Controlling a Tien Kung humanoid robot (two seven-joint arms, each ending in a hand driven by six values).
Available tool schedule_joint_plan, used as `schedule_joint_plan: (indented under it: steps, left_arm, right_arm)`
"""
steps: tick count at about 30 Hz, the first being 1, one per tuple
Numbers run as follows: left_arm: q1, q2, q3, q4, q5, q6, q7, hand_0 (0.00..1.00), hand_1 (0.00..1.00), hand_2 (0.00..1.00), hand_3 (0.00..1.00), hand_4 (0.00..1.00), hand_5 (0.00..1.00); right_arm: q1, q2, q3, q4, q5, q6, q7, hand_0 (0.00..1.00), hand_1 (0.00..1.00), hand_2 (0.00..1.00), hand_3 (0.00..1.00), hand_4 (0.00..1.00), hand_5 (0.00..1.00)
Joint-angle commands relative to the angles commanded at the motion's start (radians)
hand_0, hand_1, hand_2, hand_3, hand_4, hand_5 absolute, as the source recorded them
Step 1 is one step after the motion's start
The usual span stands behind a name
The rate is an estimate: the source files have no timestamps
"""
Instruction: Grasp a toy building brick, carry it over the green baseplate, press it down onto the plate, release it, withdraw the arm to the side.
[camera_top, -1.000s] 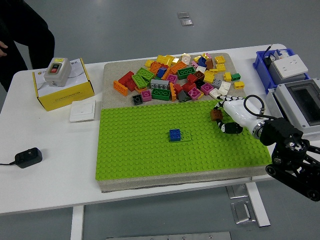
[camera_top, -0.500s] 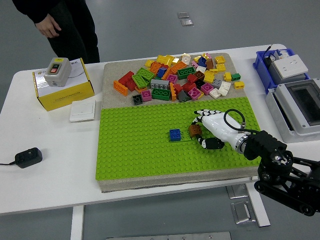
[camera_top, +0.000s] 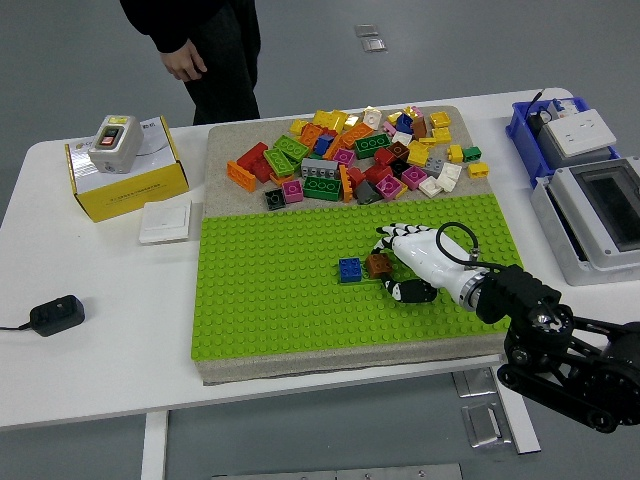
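Brown brick (camera_top: 378, 265): small, square, studded top; pinched in the right hand (camera_top: 398, 263), low over the green baseplate (camera_top: 270, 300), just beside a blue brick (camera_top: 349, 269) seated on it.

Site: robotics test lab, my station.
Evidence: my white worktop (camera_top: 110, 330) on a bare grey floor (camera_top: 420, 50); a switch box (camera_top: 112, 142) atop a yellow carton (camera_top: 125, 185); a wall switch plate (camera_top: 165, 221); a blue parts bin (camera_top: 527, 128); a grey enclosure (camera_top: 600, 215); a power adapter (camera_top: 55, 314); a person (camera_top: 205, 40) standing opposite me.
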Motion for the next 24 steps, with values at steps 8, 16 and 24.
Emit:
schedule_joint_plan:
  steps: [8,16,24]
  left_arm:
    - [0.000,0.000,-0.001,0.000,0.002,0.001,-0.001,0.701,0.723,0.724,0.765,0.436,0.528]
    - [-0.001,-0.001,-0.002,0.000,0.003,0.003,-0.005,0.702,0.723,0.723,0.762,0.434,0.528]
    - [-0.001,-0.002,-0.001,0.000,0.004,0.005,-0.009,0.701,0.721,0.723,0.760,0.433,0.528]
  right_arm:
    - [0.003,0.022,-0.004,-0.013,0.004,0.000,-0.003,0.893,0.976,0.960,0.496,0.430,0.274]
    - [0.000,0.046,0.008,-0.037,0.004,-0.001,-0.003,0.893,0.976,0.959,0.497,0.433,0.285]
    - [-0.004,0.056,0.017,-0.049,0.004,-0.002,-0.005,0.893,0.975,0.960,0.499,0.431,0.287]
